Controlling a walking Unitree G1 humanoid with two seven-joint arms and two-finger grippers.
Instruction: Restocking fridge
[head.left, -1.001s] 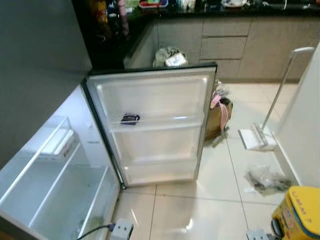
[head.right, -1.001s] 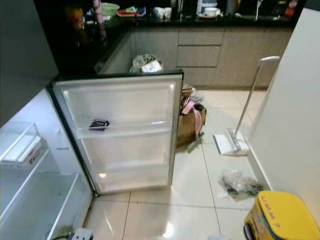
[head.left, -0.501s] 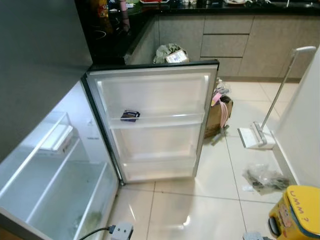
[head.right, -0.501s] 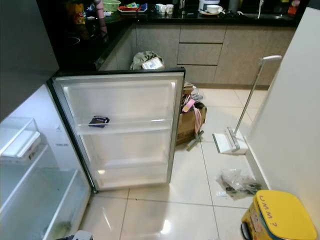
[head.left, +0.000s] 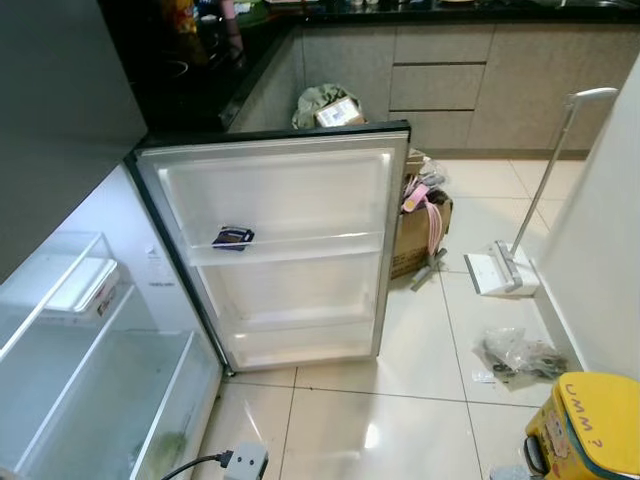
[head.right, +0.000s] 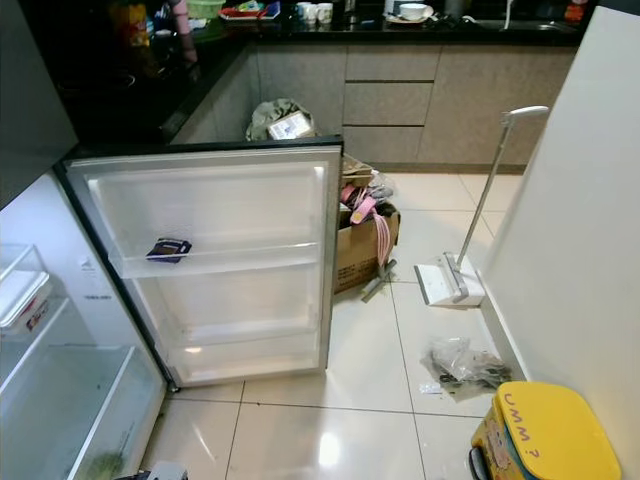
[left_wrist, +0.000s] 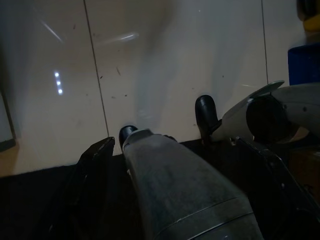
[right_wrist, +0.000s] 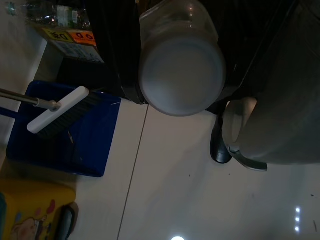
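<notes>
The fridge stands open on my left, its glass shelves (head.left: 95, 385) bare except for a flat white box (head.left: 85, 288). Its door (head.left: 290, 250) swings out in front of me, with one small dark packet (head.left: 233, 237) on the upper door shelf. In the right wrist view my right gripper (right_wrist: 180, 97) is shut on a clear jar (right_wrist: 181, 70) with a whitish end, hanging low over the floor. In the left wrist view my left gripper (left_wrist: 176, 142) hangs open beside my grey leg, above the tiles.
A cardboard box (head.left: 415, 235) of clutter sits behind the door's edge. A white floor sweeper (head.left: 500, 275), a crumpled plastic bag (head.left: 515, 352) and a yellow bin (head.left: 590, 425) lie along the right wall (head.right: 580, 250). Part of my left arm shows by the fridge's foot.
The whole picture has slid left, so the camera has turned. The fridge door, packet and floor items keep their places relative to each other.
</notes>
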